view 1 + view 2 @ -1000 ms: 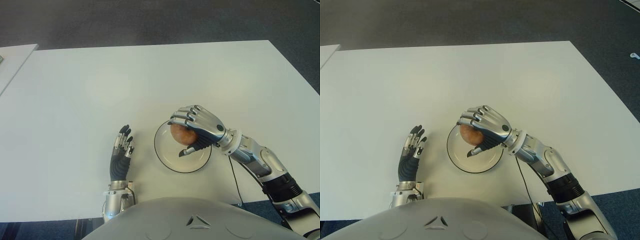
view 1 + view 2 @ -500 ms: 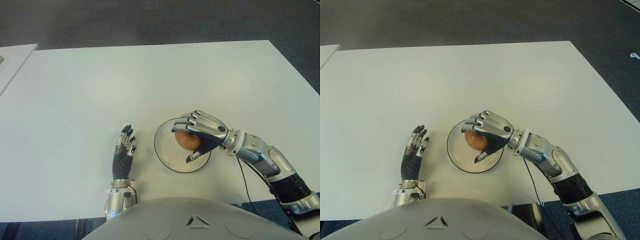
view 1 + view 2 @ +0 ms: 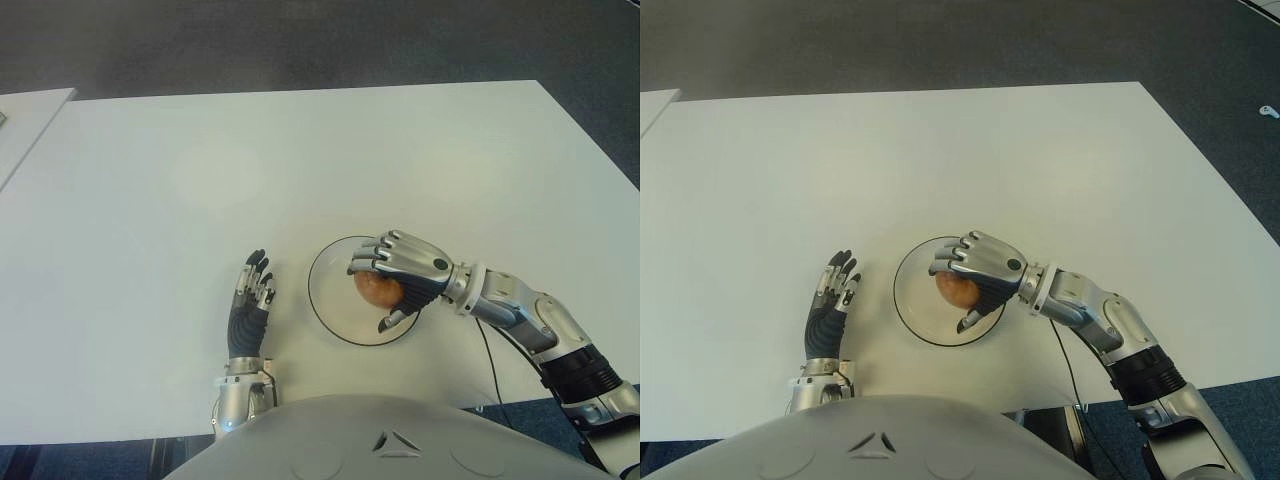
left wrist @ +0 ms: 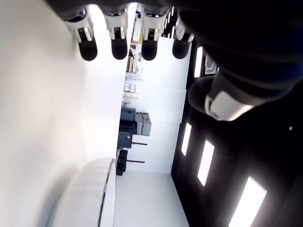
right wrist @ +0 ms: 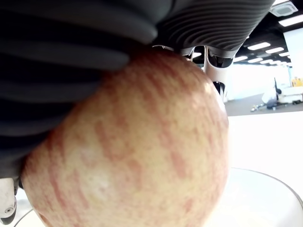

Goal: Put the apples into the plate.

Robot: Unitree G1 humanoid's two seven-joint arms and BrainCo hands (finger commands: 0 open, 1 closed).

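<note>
My right hand [image 3: 392, 285] is curled around a red-yellow apple [image 3: 374, 289] and holds it low over the clear round plate [image 3: 330, 298] near the table's front edge. The apple [image 5: 142, 146] fills the right wrist view, with fingers [image 5: 85, 42] wrapped over it and the plate's rim [image 5: 265, 184] just below. I cannot tell whether the apple touches the plate. My left hand [image 3: 248, 303] shows to the left of the plate with its fingers [image 4: 113, 38] straight and nothing in them.
The white table [image 3: 300, 160] stretches far behind the plate. A second table's corner [image 3: 25, 115] shows at the far left. A thin dark cable [image 3: 482, 360] runs over the front edge under my right forearm.
My right hand has lowered and drawn toward me with the apple, from above the plate's far rim to its middle. The left hand has barely shifted.
</note>
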